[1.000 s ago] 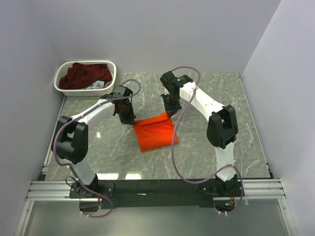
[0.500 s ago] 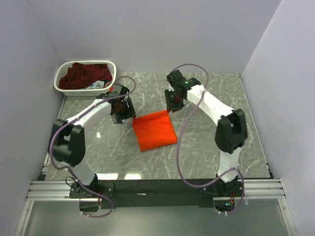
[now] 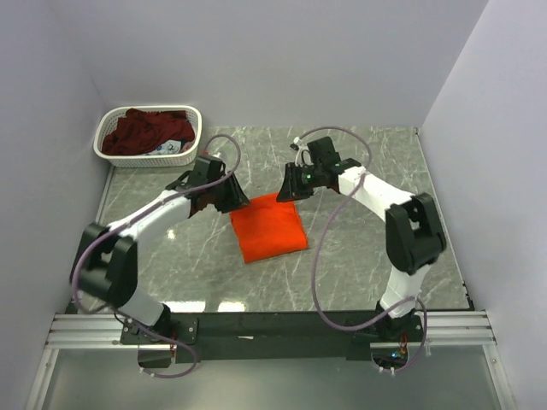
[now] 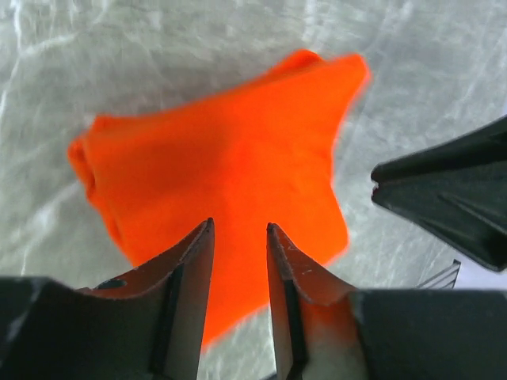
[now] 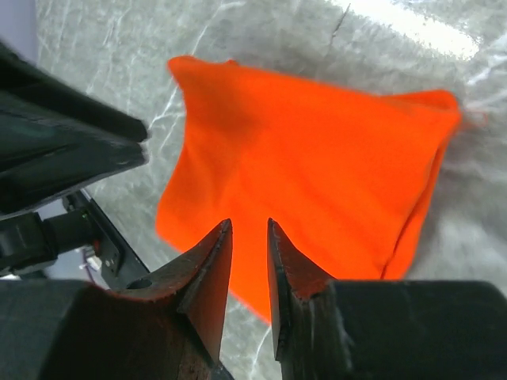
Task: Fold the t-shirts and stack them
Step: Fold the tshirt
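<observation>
Now L gripper, R gripper part-open, empty, over orange tee

Folded orange t-shirt; maroon t-shirt crumpled

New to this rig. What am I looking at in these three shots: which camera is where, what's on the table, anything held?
Two robot arms are bolted at the near edge of a marbled table. The wide picture comes from a fixed camera above and behind them; the two close-ups come from a camera on each wrist, looking past its own fingers. On the table lies a folded orange t-shirt. At the far left corner stands a white basket holding a maroon t-shirt. The left gripper and right gripper hover over the orange t-shirt's far edge, jaws slightly apart, holding nothing.
</observation>
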You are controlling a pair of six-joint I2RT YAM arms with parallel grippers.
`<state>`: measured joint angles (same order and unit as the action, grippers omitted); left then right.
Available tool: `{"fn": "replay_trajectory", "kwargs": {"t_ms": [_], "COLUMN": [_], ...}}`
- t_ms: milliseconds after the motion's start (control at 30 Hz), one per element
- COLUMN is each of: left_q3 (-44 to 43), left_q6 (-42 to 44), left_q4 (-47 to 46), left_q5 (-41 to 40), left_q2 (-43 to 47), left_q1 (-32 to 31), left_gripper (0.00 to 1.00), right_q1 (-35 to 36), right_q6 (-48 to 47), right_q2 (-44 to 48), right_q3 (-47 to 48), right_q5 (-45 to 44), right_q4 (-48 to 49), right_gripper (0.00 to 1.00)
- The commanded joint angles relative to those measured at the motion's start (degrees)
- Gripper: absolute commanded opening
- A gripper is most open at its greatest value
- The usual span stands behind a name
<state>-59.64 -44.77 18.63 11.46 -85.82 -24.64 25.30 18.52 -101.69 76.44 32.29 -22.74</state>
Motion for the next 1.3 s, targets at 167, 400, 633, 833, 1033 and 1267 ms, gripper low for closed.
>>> {"fn": "replay_trajectory", "kwargs": {"t_ms": [167,400,633,833,1033,1267], "left_q3": [-2.32,-3.47,-3.83,3.80,14.00,27.45], "left_q6": [-0.05,0.39,0.13,-4.70,-10.41,-14.81], "left_q4": [-12.66,-10.11,-5.19,-7.28,-14.23,-21.70], "left_q5": [4.89,5.59,2.16,3.47,6.72,7.70], "left_q2": [-14.89,-18.60,-7.18,4.42,5.84,4.88], "left_q1": [4.69,5.92,5.14,-0.04,-6.64,-8.93], "left_gripper": [0.39,0.41,0.49,0.42,0.18,0.05], "right_q1": [-3.93,-6.23,-4.48,-2.89,-1.75,-2.45], "right_q6": [2.83,5.91,13.72,24.00,25.51,21.83], "right_q2": [-15.79,-19.34,-4.15,7.81,8.97,-0.16], "right_q3": [8.63,10.92,-0.58,-17.89,-28.27,-39.17], "right_q5": [9.72,8.57,12.96,16.66,17.10,17.10], "right_q4": [8.77,9.12,18.85,33.78,38.46,46.82], "right_gripper": [0.32,0.31,0.31,0.31,0.31,0.30]}}
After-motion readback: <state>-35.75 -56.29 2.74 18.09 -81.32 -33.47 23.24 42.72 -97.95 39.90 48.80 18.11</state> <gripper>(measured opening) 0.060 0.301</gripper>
